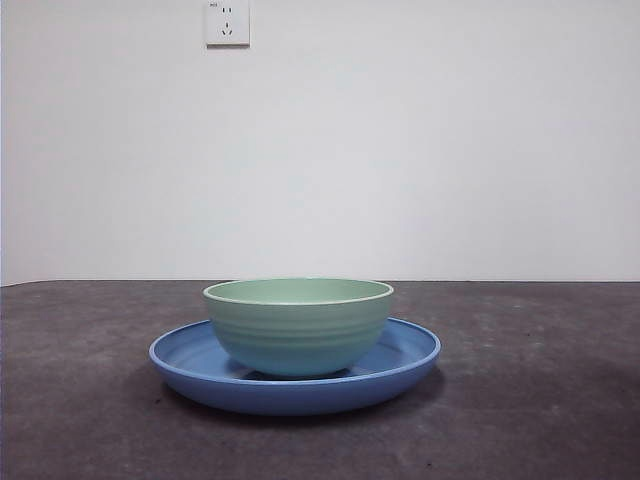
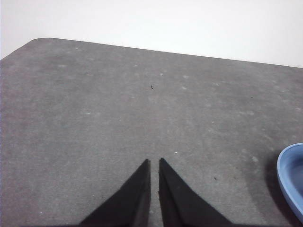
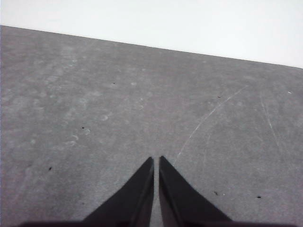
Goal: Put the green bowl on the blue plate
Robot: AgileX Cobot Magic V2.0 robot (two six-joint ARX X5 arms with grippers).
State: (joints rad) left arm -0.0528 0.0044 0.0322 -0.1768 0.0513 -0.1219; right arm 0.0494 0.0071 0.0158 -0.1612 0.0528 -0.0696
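Mint-green and ridged on its outside, the bowl (image 1: 298, 325) sits upright inside the plate (image 1: 405, 362), near the plate's middle and a little to the left, its base on the plate's floor and its wall clear of the raised rim all round. Judged from this, the placing is done. The plate lies flat on the grey counter (image 1: 540, 400), and a white wall socket (image 1: 227, 22) shows on the far wall.

Nothing can be seen inside the bowl from this low angle; only its inner far wall shows, bare. The plate holds the bowl and nothing else visible.

Both look like stiff, light moulded ware, probably smooth and somewhat slippery. If the bowl needed moving, the rim would be the place to pinch, one jaw inside and one outside; the round wall is too broad and sloped for a sure hold.

Neither hand touches anything. The left hand (image 2: 154, 161) hangs over bare counter with its jaws nearly together, the plate's edge just in its view. The right hand (image 3: 156, 159) is likewise narrow, over bare counter, with neither dish in its view.
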